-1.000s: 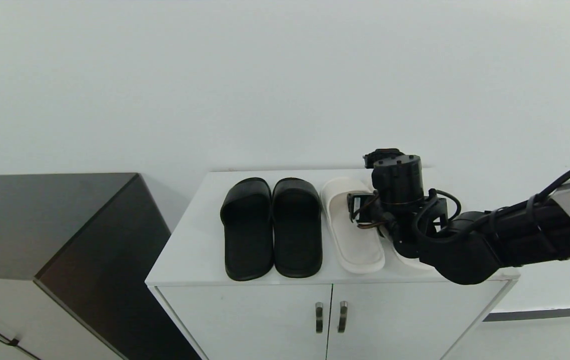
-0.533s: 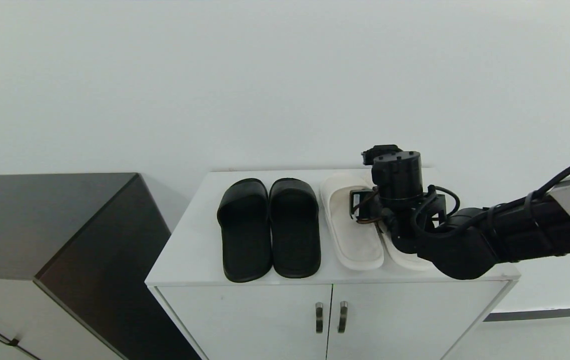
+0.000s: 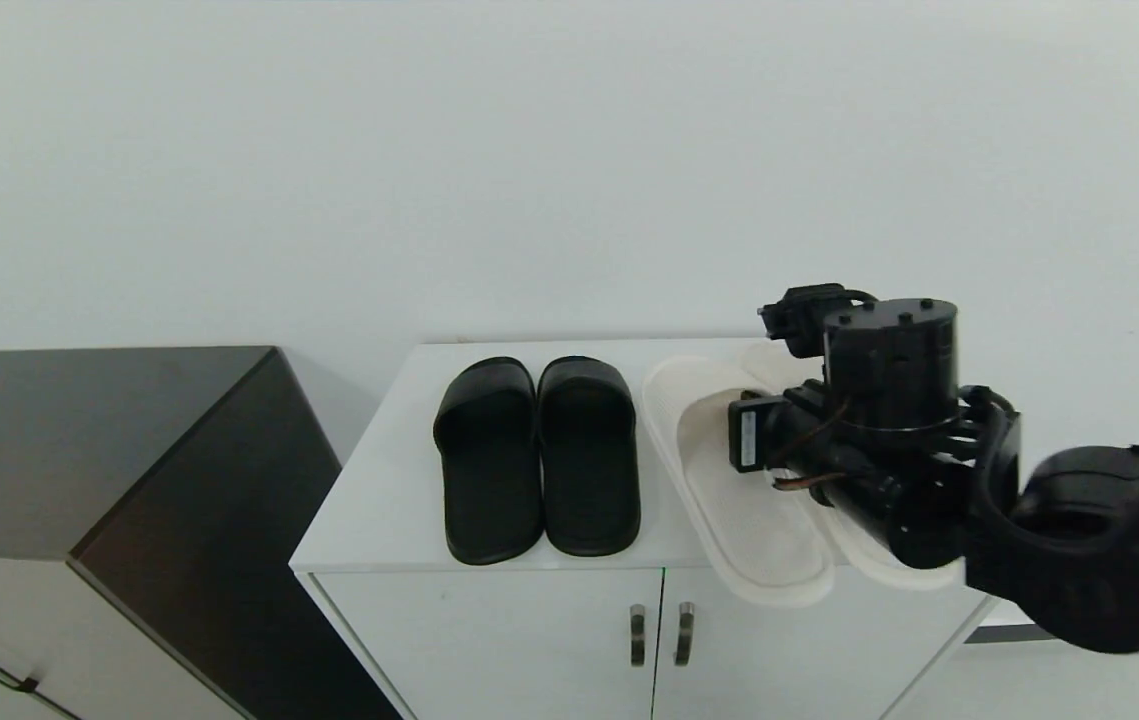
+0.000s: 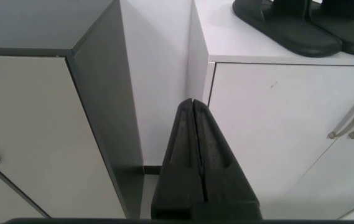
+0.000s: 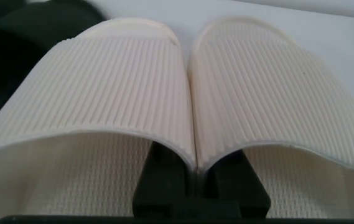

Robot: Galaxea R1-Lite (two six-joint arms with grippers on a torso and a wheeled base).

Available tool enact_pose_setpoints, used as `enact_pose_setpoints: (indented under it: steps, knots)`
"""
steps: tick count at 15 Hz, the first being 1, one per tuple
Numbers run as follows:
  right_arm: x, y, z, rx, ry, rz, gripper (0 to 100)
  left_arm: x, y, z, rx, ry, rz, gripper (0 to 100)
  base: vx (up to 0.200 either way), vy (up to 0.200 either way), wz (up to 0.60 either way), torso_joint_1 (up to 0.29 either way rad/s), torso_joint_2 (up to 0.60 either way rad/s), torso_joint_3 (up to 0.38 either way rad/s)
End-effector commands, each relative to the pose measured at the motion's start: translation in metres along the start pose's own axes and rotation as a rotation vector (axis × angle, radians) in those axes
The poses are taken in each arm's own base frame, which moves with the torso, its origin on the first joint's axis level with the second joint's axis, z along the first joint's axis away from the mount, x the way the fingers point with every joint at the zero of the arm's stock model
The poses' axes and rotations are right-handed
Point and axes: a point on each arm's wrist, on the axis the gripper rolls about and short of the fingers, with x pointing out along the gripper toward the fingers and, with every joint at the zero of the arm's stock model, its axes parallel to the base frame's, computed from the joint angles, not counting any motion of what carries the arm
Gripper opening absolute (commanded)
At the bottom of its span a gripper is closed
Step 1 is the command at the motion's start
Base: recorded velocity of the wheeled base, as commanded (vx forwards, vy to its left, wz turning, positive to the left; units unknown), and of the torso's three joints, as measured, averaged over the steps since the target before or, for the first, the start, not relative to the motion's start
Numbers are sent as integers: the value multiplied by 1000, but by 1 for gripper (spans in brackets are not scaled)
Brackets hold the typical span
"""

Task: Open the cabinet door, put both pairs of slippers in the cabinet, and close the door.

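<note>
Now my right gripper [image 5: 195,186] pinches the white slippers [image 3: 759,520] (left gripper [image 4: 193,109]: fingers pressed together); doors [image 3: 529,640] unopened, black slippers [image 3: 539,460] untouched.

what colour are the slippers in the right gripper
The slippers are cream white with a ribbed texture; clearest in the right wrist view.

White cabinet [image 3: 379,505], bottom centre of the head view: double doors [image 3: 489,640] shut, handles side by side at the middle seam. Black slippers [image 3: 539,455] lie side by side on its top, toes toward the wall. White slippers [image 3: 754,510], right of centre, have ribbed straps touching and are clamped in the right gripper [image 5: 195,183]. Their heels overhang the cabinet's front edge.
</note>
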Motion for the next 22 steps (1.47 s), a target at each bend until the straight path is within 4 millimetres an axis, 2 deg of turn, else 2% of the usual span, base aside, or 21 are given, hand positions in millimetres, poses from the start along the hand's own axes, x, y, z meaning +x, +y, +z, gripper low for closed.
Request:
enact_pose_setpoints:
  steps: [1,2,4,10,16,22]
  knots:
    - [-66,-10,13,5,-58,133,0,0,0,0,-1,0,-1,0,0,0,0,0,0,0]
    - [-90,-14,12,8,-66,213,0,0,0,0,-1,0,1,0,0,0,0,0,0,0]
    - [-113,-27,4,6,-55,338,0,0,0,0,1,0,-1,0,0,0,0,0,0,0]
    - [-118,-31,-16,-29,16,464,0,0,0,0,1,0,-11,0,-33,0,0,0,0,0]
    - [-120,-37,-22,-40,30,490,0,0,0,0,1,0,-11,0,-200,0,0,0,1,3]
    - [-126,-40,-25,-53,36,522,0,0,0,0,1,0,-13,0,0,0,0,0,0,0]
